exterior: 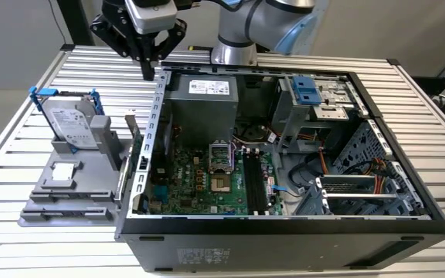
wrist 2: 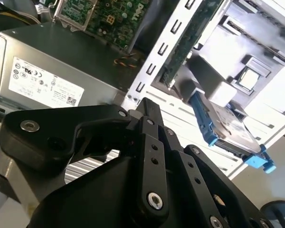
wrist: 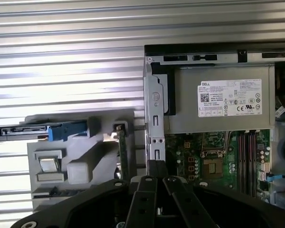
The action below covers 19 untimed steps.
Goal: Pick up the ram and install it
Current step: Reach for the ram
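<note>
Slatted table (exterior: 91,63): lying open behind the gray fixture (exterior: 68,197), giving free passage.
Ram (wrist: 122,154): standing in a slot at the fixture's near side, away from the case side wall (exterior: 158,121).
Hard drive (exterior: 72,124): standing upright, blocking the fixture's far side.
Above fixture: lying unobstructed.

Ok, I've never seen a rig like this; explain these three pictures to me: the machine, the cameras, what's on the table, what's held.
The machine is one robot arm ending in a black gripper, its two-fingered hand. The exterior view comes from a camera standing apart; both wrist views come from cameras riding on the arm, looking past the gripper. On the slatted table lies an open computer case showing its green motherboard. Beside it a grey holder carries a hard drive in a blue bracket and the ram, a thin stick standing on edge. The gripper is shut and holds nothing, poised near the case's corner.
</note>
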Available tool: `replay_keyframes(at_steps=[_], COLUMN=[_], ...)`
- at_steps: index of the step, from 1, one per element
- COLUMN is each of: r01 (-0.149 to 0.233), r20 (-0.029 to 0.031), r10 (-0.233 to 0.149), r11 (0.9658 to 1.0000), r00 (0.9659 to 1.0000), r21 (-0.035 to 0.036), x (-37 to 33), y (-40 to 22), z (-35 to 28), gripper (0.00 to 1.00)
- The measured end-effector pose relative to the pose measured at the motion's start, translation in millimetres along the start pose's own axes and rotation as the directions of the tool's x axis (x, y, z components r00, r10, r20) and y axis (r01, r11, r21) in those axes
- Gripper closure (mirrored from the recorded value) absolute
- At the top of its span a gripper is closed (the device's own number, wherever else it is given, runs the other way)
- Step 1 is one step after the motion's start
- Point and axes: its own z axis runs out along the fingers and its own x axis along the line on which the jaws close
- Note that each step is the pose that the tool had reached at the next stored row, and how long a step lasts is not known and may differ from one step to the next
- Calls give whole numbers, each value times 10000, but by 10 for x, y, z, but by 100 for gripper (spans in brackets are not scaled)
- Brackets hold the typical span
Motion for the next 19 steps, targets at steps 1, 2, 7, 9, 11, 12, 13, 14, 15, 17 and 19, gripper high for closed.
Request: replay_keyframes(at_steps=[1, 2, 7, 9, 11, 12, 13, 14, 15, 17, 19], r01=[0, -1, 0, -1, 0, 0, 0, 0, 0, -1, 0], r20=[0, 0, 0, 0, 0, 0, 0, 0, 0, 0, 0], r10=[0, 1, 0, 1, 0, 0, 0, 0, 0, 1, 0], r11=[10000, 10000, 10000, 10000, 10000, 10000, 10000, 10000, 10000, 10000, 10000], r00=[10000, 10000, 10000, 10000, 10000, 10000, 10000, 10000, 10000, 10000, 10000], r21=[0, 0, 0, -1, 0, 0, 0, 0, -1, -1, 0], x=[32, 61, 207, 262, 317, 343, 370, 397, 423, 474, 525], y=[-3, -6, -21, -26, -31, -34, -37, -39, -42, -47, -52], z=[0, -2, -5, -6, -7, -8, -9, -9, -10, -11, -12], gripper=[100, 100, 100, 100, 100, 100, 100, 100, 100, 100, 100])
